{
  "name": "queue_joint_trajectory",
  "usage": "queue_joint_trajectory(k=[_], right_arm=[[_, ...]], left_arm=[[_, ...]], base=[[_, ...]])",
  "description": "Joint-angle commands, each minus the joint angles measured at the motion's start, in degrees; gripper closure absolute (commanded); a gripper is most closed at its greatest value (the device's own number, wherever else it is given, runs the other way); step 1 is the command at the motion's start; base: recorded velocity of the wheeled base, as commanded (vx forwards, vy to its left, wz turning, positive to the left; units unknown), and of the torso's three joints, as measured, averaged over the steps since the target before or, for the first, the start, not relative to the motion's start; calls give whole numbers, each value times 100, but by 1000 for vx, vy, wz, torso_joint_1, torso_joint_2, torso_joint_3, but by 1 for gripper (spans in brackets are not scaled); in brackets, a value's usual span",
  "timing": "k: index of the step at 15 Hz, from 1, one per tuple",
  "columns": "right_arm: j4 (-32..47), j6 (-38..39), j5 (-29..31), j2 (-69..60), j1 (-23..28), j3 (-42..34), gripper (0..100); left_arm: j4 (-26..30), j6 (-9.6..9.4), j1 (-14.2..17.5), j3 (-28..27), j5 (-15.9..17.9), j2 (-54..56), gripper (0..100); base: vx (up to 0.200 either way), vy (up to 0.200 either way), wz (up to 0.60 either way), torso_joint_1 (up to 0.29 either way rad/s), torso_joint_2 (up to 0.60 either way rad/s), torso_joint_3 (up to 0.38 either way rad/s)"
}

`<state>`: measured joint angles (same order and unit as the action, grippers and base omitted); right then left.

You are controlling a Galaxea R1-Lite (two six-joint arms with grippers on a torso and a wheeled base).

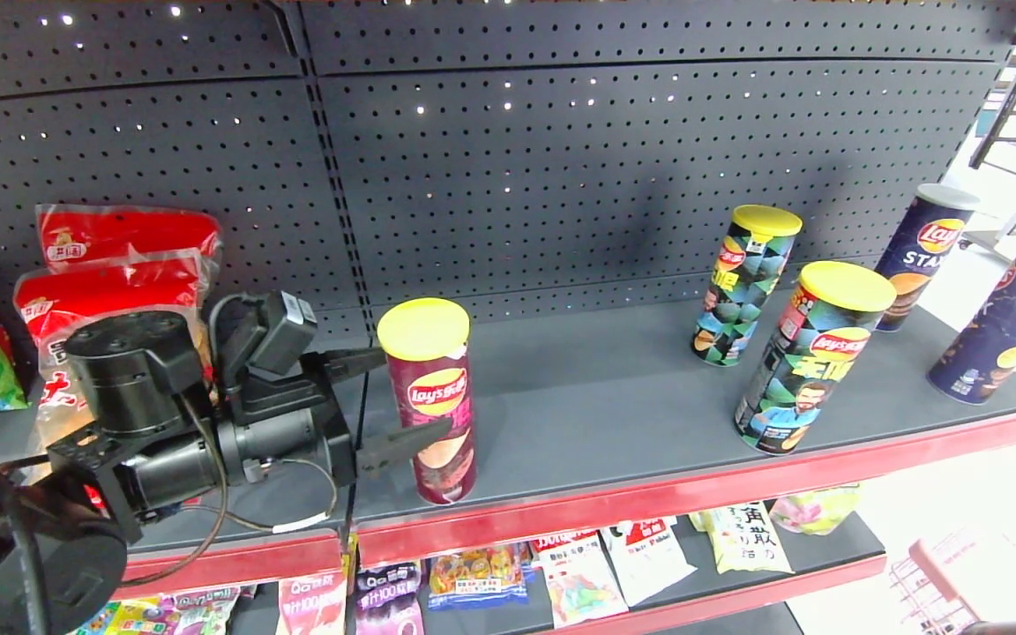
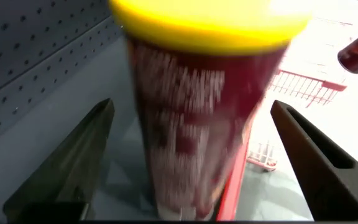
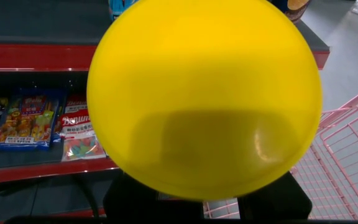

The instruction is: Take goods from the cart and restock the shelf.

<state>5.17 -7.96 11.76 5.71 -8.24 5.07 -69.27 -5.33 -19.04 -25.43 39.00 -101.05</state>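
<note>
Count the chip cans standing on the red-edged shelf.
5: maroon can inside the open left claw; rear teal can and front teal can right of middle; rear navy can and front navy can at the right end. Others may be hidden.

Head camera looks forward and down across a dark, red-edged metal shelf. Left wrist camera closely faces the maroon, yellow-lidded cardboard tube that both views share. Right wrist camera looks down, very near, onto a round yellow plastic lid.

Dark pegboard wall, bright aisle on my right.
I see a charcoal perforated back panel with pinpricks of light showing through its holes. To the right there is a pale, strongly lit floor with a metal frame beyond it.
</note>
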Motion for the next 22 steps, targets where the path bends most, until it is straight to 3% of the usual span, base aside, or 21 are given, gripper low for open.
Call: queue_joint_trajectory(k=[1,3,9,11,12,13,14,15,16,17,18,19,20,22], right_arm=[[2,-4,1,1,-2,-15,100],[2,-4,1,1,-2,-15,100],[46,-13,1,10,-2,-33,100],[46,-13,-7,18,-2,-50,100],[46,-21,-43,45,-20,-41,100],[46,-21,-60,54,-20,-41,100],[46,-30,-69,62,-55,-15,100],[37,-30,-78,115,-55,64,100],[37,-30,-78,115,-55,64,100],[37,-39,-60,484,-37,477,100],[46,-56,-60,625,-28,635,100],[37,-118,-60,880,-28,873,100],[19,-267,-78,897,-64,943,100],[125,-487,-227,941,-116,1242,100]], left_arm=[[1,190,138,170,20,542,0],[10,295,234,223,29,806,0],[54,876,278,776,-41,2133,0],[106,884,621,785,-103,2335,0],[185,717,1500,697,-112,2485,0],[247,515,1948,680,-112,2529,0],[379,260,2607,662,-112,2634,0],[643,190,3091,662,-112,2845,0],[643,190,3091,662,-112,2845,0],[1768,216,3609,636,-525,3460,0],[2189,234,3680,627,-815,3680,0],[3429,480,3697,706,-1237,4480,0],[4290,665,3662,750,-1193,5227,0],[6294,691,3539,706,-859,6765,0]], base=[[0,0,0,0,0,0],[0,0,0,0,0,0],[0,0,0,0,0,0],[0,0,0,0,0,0],[0,0,0,0,0,0],[0,0,0,0,0,0],[0,0,0,0,0,0],[0,0,0,0,0,0],[0,0,0,0,0,0],[0,0,0,0,0,0],[0,0,0,0,0,0],[0,0,0,0,0,0],[0,0,0,0,0,0],[0,0,0,0,0,0]])
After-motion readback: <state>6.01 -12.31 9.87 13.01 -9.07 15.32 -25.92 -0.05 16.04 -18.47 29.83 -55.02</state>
